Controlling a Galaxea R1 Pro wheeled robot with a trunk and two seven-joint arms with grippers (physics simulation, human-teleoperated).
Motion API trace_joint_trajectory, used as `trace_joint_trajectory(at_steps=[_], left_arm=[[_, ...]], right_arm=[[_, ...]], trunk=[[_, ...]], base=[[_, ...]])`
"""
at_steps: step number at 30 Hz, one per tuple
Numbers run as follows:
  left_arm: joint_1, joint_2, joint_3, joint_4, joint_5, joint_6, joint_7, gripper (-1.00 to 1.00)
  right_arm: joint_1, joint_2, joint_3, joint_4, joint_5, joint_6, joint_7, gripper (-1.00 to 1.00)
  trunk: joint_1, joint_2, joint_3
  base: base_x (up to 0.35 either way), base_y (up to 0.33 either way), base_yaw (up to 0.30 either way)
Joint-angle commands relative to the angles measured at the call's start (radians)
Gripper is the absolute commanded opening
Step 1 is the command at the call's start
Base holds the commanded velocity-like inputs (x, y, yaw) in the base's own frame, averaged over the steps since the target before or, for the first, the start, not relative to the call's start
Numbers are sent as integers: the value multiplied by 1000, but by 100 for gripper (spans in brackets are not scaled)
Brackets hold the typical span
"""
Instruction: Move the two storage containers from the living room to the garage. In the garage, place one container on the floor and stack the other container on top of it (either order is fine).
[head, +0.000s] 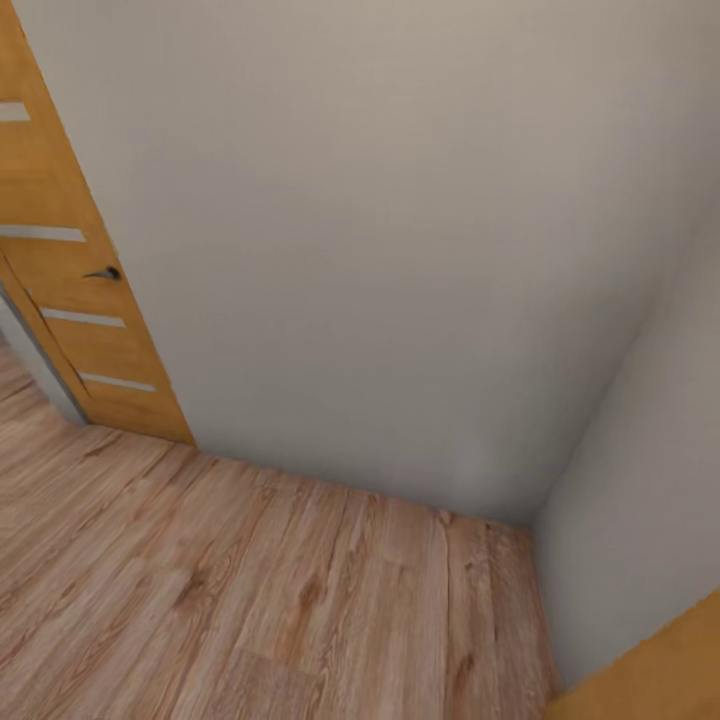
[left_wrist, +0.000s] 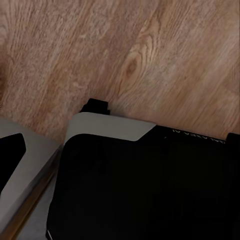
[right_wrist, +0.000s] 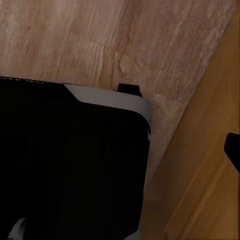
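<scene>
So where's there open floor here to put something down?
The wood-plank floor lies bare from the white wall toward the camera, between the orange-brown door and the side wall. It narrows into the corner. Close under the robot, its dark base covers the floor.

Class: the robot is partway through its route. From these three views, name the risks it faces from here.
1. It faces a corner of white walls; driving on could hit them.
2. An orange-brown panel stands close beside the robot's base; turning may scrape it.
3. The wood-plank floor means this is not the garage.
</scene>
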Motion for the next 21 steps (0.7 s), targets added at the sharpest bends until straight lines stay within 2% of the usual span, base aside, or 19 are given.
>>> trace_joint_trajectory(at_steps=[1, 14, 21], left_arm=[[-1, 0, -3, 0, 7, -2, 3, 100], [-1, 0, -3, 0, 8, -3, 6, 100], [-1, 0, -3, 0, 9, -5, 7, 100]], right_arm=[[-1, 1, 8, 3, -9, -6, -1, 100], [-1, 0, 8, 3, -9, -6, -1, 100], [-1, 0, 8, 3, -9, -6, -1, 100]], trunk=[[1, -1, -1], [1, -1, -1], [1, -1, -1]], base=[[249, 0, 270], [221, 0, 270], [70, 0, 270]])
